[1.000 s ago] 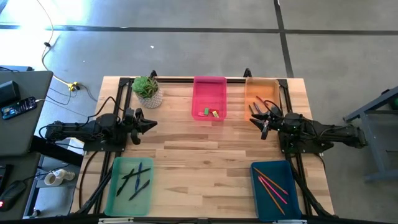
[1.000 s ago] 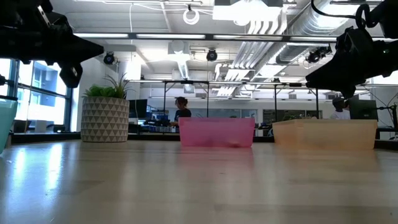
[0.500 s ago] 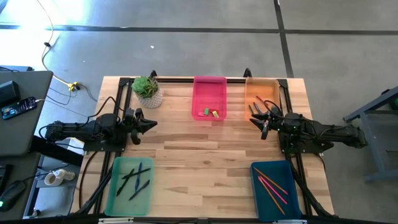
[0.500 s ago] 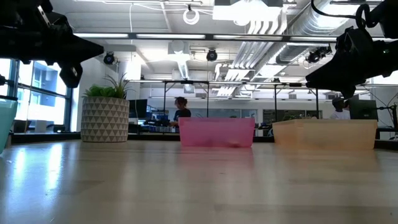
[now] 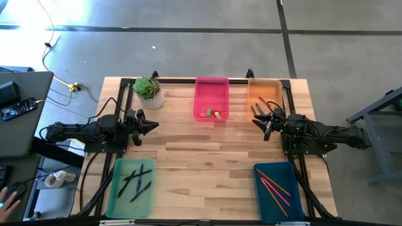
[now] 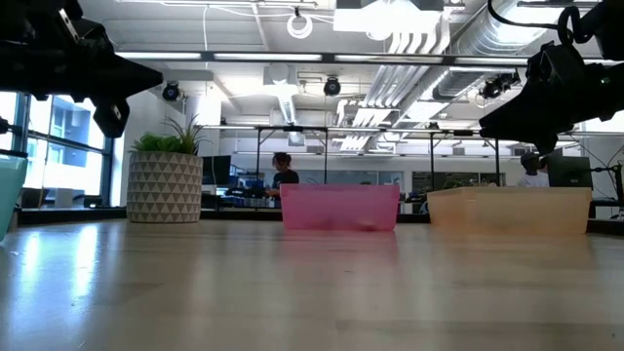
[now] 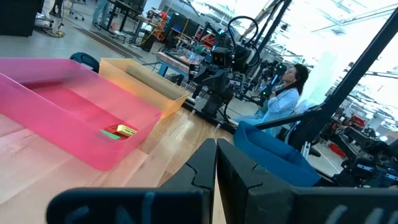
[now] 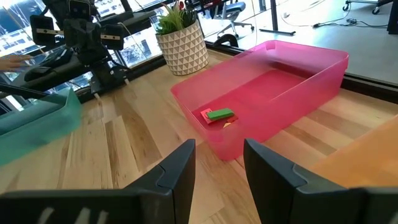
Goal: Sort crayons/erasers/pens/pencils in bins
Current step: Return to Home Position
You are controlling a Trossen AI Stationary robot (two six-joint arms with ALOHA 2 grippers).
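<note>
Four bins stand on the table. The pink bin (image 5: 211, 99) at the far middle holds small red, green and yellow erasers (image 5: 213, 114). The orange bin (image 5: 265, 95) at the far right holds crayons. The light green bin (image 5: 131, 186) at the near left holds dark pens (image 5: 137, 181). The dark teal bin (image 5: 278, 183) at the near right holds orange and pink pencils (image 5: 275, 186). My left gripper (image 5: 154, 125) hovers shut and empty at the left. My right gripper (image 5: 256, 121) hovers open and empty beside the orange bin's near end.
A potted plant (image 5: 149, 91) in a patterned white pot stands at the far left corner. Bare wood lies between the two arms. A black frame rail (image 5: 188, 80) runs along the far edge. People show in the room beyond the table.
</note>
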